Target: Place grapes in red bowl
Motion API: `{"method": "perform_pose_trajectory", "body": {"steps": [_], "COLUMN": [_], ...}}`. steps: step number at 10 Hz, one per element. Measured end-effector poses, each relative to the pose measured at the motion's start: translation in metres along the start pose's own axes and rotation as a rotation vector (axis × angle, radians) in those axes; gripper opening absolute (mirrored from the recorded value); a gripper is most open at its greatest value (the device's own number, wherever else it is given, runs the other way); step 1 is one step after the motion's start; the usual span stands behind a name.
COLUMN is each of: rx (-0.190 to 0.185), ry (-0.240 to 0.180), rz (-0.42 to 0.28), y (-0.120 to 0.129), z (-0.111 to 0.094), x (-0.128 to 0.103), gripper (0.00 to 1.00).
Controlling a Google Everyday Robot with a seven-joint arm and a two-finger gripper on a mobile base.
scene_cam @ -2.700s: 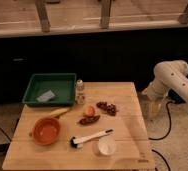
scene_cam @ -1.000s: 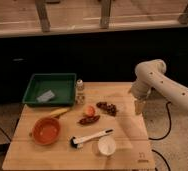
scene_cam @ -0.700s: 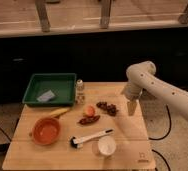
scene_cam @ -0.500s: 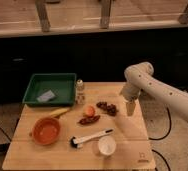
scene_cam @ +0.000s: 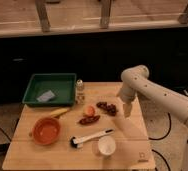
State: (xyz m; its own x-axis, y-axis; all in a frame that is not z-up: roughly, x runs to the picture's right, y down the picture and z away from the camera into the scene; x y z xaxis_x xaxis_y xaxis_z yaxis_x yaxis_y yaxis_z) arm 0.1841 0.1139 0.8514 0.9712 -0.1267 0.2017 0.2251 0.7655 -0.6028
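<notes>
Poised low over the desk (scene_cam: 132,147) with the tool (scene_cam: 126,113) spread open and empty, just beside the grapes (scene_cam: 107,107).

Could pinch only a berry or two and tear the loose cluster instead of lifting it whole (a small, rounded target, likely to slip off flat pads). Could also nudge the smooth orange fruit (scene_cam: 89,110) or the long, flat reddish-brown item (scene_cam: 89,119) just past the bunch, given the tight crowding there. Farther out, could drop short on the carry to the red bowl (scene_cam: 47,131), well apart from the tool across the desk. Nearest: dark maroon, knobbly, bumpy. Beneath: pale flat wood. Farthest: round, shallow, smooth-walled, orange-red.
</notes>
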Motion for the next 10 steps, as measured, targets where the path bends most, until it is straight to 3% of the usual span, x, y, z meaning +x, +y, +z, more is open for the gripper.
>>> {"method": "perform_pose_trajectory", "body": {"steps": [10], "rx": [-0.018], "ry": [-0.003], "rz": [-0.084], "y": [-0.008], "z": [0.038], "x": [-0.011], "gripper": [0.78]}}
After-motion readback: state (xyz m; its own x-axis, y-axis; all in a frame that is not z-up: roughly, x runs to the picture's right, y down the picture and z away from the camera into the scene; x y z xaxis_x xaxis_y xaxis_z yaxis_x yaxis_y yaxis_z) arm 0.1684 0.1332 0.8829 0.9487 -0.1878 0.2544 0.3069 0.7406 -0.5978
